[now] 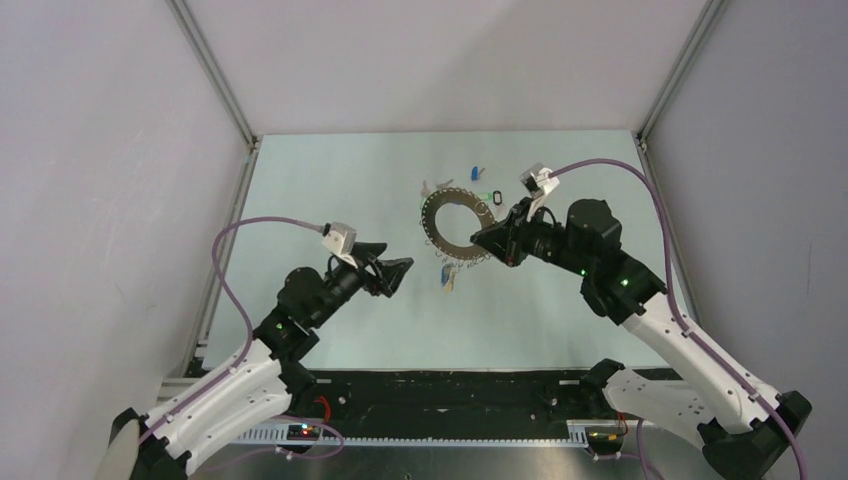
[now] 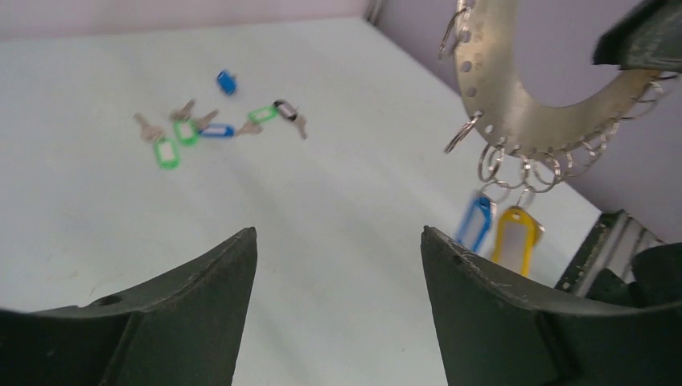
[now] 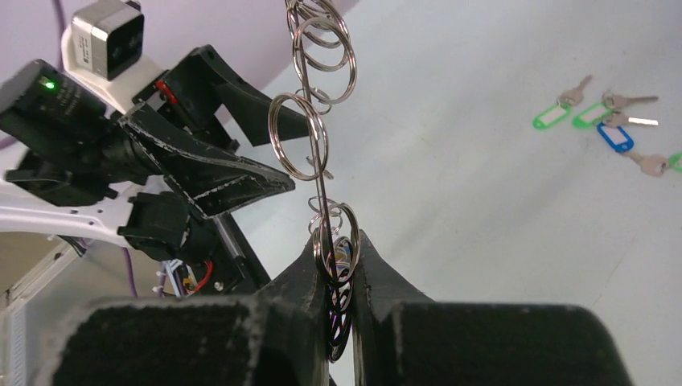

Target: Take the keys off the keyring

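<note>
While my right gripper [image 1: 482,238] clamped the keyring [image 1: 433,225] above mid-table, my left gripper [image 1: 402,270] gaped empty to its left; I judged it should pinch one hanging key [image 2: 515,233] squarely, then pull steadily.

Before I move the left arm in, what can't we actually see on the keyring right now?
- Top external: keyring too small to count what hangs on it; right gripper covers its right edge.
- Left wrist: blue tag and yellow tag blurred; ring's top cut off by the frame.
- Right wrist: ring seen edge-on; its fingers hide the gripped part.
</note>
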### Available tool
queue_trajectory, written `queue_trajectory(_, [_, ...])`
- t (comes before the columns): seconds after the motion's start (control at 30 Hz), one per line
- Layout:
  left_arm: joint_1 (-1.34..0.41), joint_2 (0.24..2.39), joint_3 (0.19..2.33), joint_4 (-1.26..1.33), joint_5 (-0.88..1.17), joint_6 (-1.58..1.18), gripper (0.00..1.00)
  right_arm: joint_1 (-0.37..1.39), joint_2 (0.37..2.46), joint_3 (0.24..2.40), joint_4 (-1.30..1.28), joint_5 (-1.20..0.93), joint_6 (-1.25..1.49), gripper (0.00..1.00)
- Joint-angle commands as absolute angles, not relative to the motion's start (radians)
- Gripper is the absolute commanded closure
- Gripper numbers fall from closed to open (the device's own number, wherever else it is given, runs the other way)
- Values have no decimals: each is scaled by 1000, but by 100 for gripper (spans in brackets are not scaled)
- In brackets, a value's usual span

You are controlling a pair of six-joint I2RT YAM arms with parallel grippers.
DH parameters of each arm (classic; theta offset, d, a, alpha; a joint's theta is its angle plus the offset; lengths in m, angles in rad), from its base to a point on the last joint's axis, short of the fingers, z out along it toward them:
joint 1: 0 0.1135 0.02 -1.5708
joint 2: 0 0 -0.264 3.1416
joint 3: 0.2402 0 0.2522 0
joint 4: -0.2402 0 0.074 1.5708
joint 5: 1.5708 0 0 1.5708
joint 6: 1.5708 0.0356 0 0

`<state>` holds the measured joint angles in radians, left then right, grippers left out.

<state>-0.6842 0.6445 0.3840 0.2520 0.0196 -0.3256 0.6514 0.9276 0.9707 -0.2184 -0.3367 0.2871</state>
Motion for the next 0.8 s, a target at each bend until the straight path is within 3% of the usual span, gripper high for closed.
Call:
queue_trajectory(0.0, [-689,681,350,562,149,-298,23,629,894,1001,-129,-405,312,100])
queue_trajectory(0.13, [-720,724,300,729,234,-260,23,611,898,1032,-158,-408,313,100])
queue_trajectory(0.43, [-839,777,298,766,194,-44,31,585,895,1048,-140,-447,333,100])
queue_trajectory(0.77, [-856,924,365,796,212,-2,36,573,889,1050,-124,-481,359,100])
